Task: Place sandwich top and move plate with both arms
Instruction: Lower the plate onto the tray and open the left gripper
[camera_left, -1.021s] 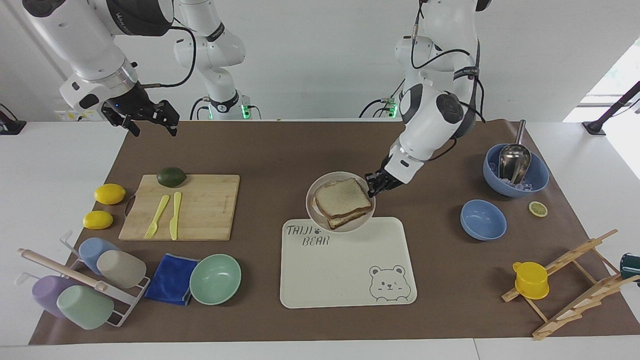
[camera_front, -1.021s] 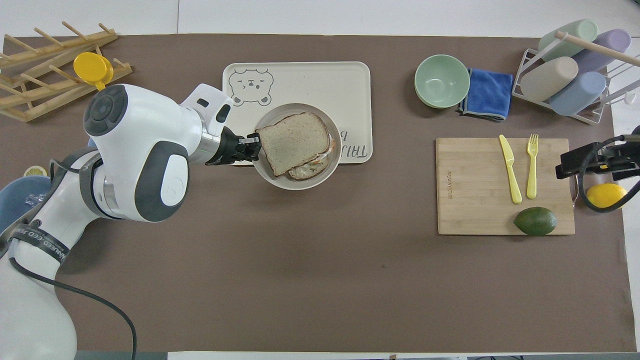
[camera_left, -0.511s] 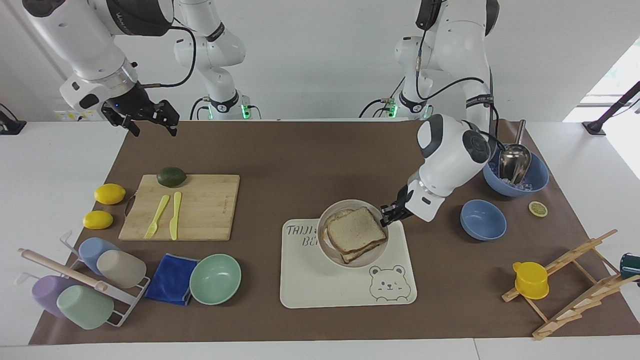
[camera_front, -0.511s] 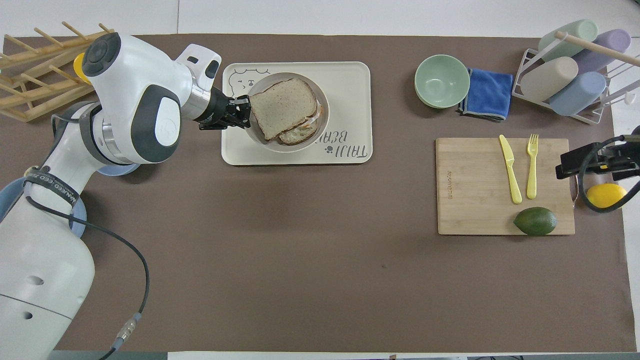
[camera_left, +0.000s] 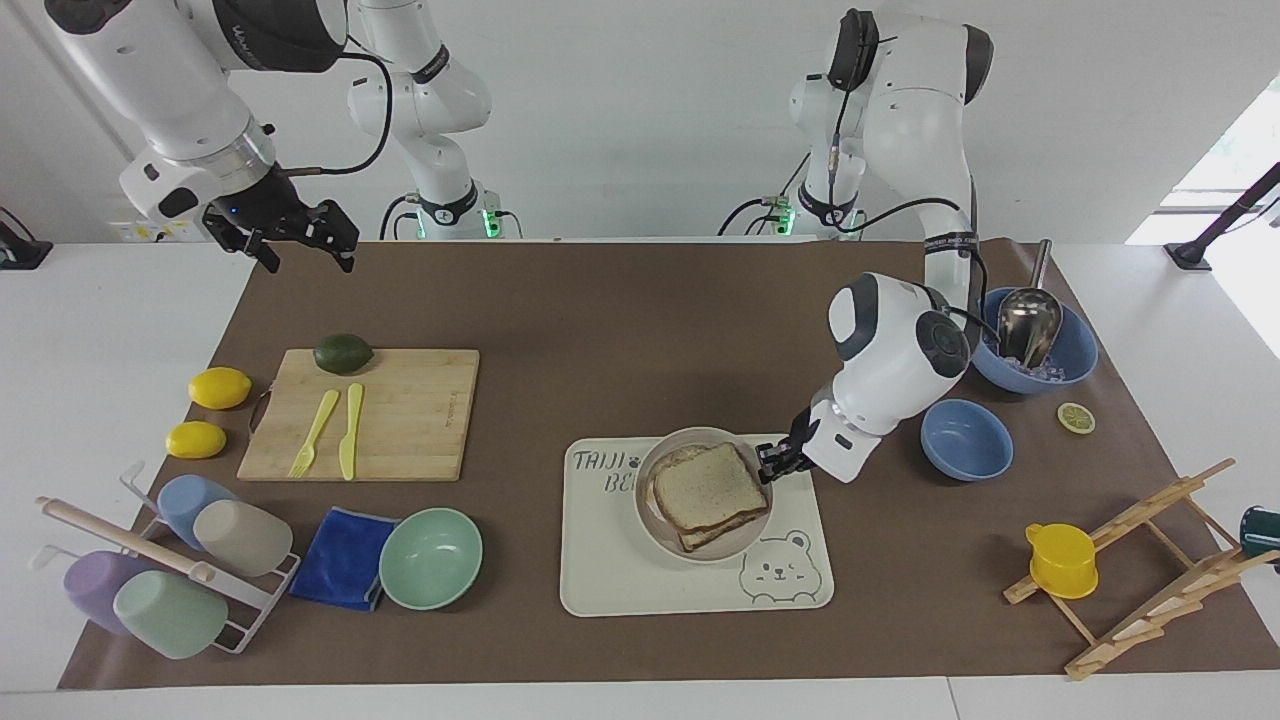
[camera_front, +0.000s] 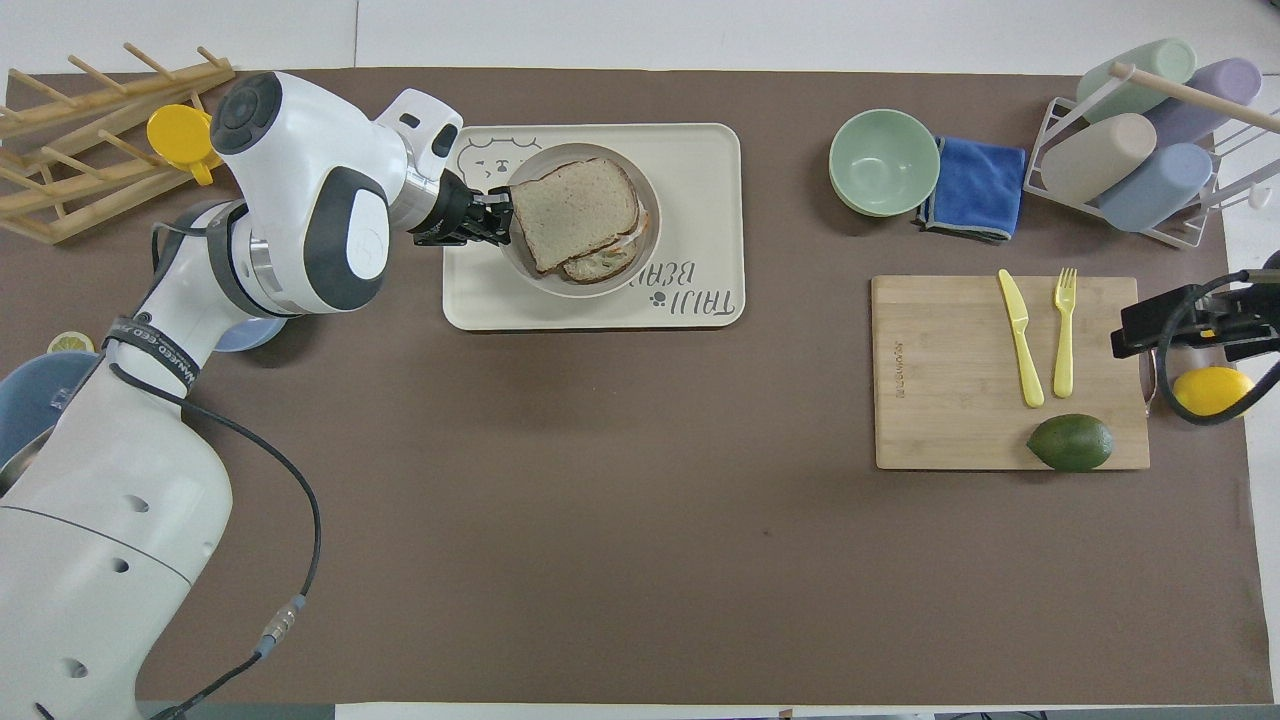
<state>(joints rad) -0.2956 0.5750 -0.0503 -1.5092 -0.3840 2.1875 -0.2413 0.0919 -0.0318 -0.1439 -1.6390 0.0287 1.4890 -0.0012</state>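
The round cream plate (camera_left: 648, 520) is at the bear-print tray (camera_left: 640, 590), over the end toward the left arm; I cannot tell whether it rests on the tray. The sandwich top (camera_left: 710, 486) lies on a lower slice in the plate. My left gripper (camera_left: 770, 462) is shut on the plate's rim on the side toward the left arm. In the overhead view the left gripper (camera_front: 497, 215) grips the plate (camera_front: 600, 288) with the sandwich top (camera_front: 578, 210) on it. My right gripper (camera_left: 305, 250) waits open in the air near the cutting board.
A small blue bowl (camera_left: 966, 438) and a blue bowl with a metal scoop (camera_left: 1030, 340) sit close to the left arm's elbow. A mint-green bowl (camera_left: 431, 557), a blue cloth (camera_left: 340, 555), a cutting board (camera_left: 365, 412) and a cup rack (camera_left: 160, 570) lie toward the right arm's end.
The left arm has carried the plate with the sandwich away from the robots, from the tray's near edge to over the tray. The right arm has not moved.
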